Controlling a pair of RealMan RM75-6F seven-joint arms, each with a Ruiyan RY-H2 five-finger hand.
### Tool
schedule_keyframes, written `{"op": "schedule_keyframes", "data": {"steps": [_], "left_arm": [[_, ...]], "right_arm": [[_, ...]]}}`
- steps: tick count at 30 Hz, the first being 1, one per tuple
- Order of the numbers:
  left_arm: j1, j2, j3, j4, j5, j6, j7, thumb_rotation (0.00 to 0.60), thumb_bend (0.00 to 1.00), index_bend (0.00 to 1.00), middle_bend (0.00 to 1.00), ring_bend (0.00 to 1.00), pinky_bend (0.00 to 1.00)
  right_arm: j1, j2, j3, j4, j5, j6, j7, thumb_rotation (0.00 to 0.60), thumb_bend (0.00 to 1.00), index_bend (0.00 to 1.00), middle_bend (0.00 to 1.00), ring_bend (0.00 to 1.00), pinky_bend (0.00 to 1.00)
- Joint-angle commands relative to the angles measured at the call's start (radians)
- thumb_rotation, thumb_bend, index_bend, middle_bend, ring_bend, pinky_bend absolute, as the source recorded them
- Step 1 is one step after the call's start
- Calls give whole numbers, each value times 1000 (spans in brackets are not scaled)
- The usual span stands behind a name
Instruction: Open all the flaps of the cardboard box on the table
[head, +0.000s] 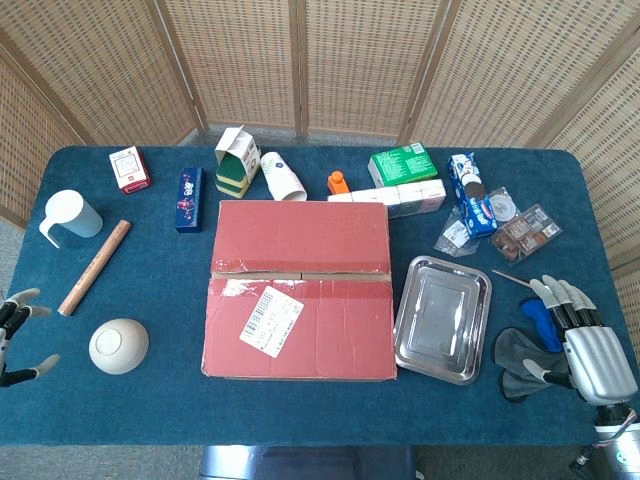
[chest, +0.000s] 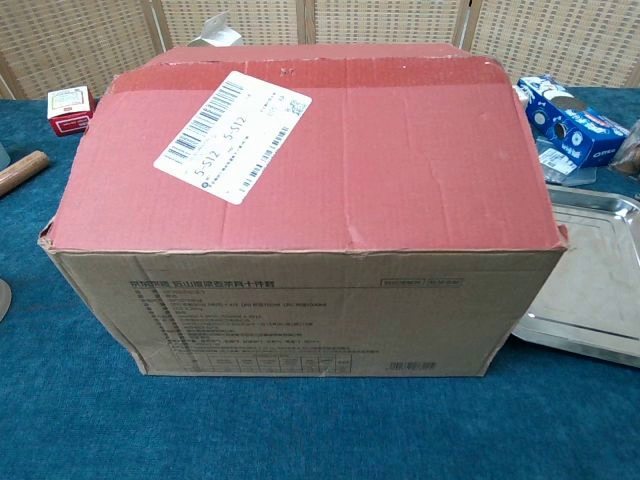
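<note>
Cardboard box (head: 300, 290) is positioned at the centre of the blue table (head: 300, 410), with both red top flaps (head: 303, 237) lying flat and meeting along a seam across the middle. A white shipping label (head: 271, 322) is affixed to the near flap. In the chest view, the box (chest: 310, 230) fills most of the frame, and printed text is seen on its brown front wall.

The left hand (head: 18, 335) is located at the table edge well to the left of the box; its fingers are spread apart and nothing is held. The right hand (head: 585, 340) is located well to the right of the box, beyond the steel tray (head: 443, 305), which lies just beside the box. Its fingers are extended and apart, and no object is gripped. It is seen above a dark cloth (head: 520, 355).

Left of the box, a white bowl (head: 118, 345), a wooden stick (head: 94, 266) and a white cup (head: 68, 217) are placed. Behind the box, a green carton (head: 403, 163), an orange item (head: 338, 182) and a white roll (head: 282, 176) are arranged. Snack packets (head: 472, 195) lie behind the tray.
</note>
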Motion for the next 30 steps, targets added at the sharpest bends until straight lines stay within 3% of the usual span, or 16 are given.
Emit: {"op": "schedule_keyframes", "data": {"steps": [1,8,10,14,16,21,25,30], "left_arm": [[0,0,1,1,-1,-2,-1,600,508,327,205,279,370],[-9,12,10,-11,13,-23,-28,600,504,324,195,267,367],[-27,50,20,-41,25,-63,-112,600,484,317,177,247,356],[-105,159,17,-97,81,-162,-466,600,414,293,156,216,322],[-142,203,13,-100,107,-196,-569,600,394,286,156,209,313],[-240,290,-15,-123,152,-269,-704,600,389,284,156,205,319],[-351,370,-34,-176,211,-356,-898,600,389,286,156,206,332],[-436,398,-48,-193,229,-426,-1005,600,389,289,156,205,337]], "right_arm": [[0,-1,0,0,0,1,-2,600,0,0,0,0,113],[-1,0,1,0,1,3,-2,600,0,0,0,0,114],[-1,0,1,-1,2,2,-5,600,0,0,0,0,113],[1,-4,0,-1,5,-4,-17,600,0,0,0,0,113],[0,-5,1,0,6,-3,-21,600,0,0,0,0,114],[-2,-5,3,-4,6,2,-22,600,0,0,0,0,114],[-1,-4,2,-4,4,0,-23,600,0,0,0,0,113],[-2,-2,2,-4,6,1,-16,600,0,0,0,0,114]]}}
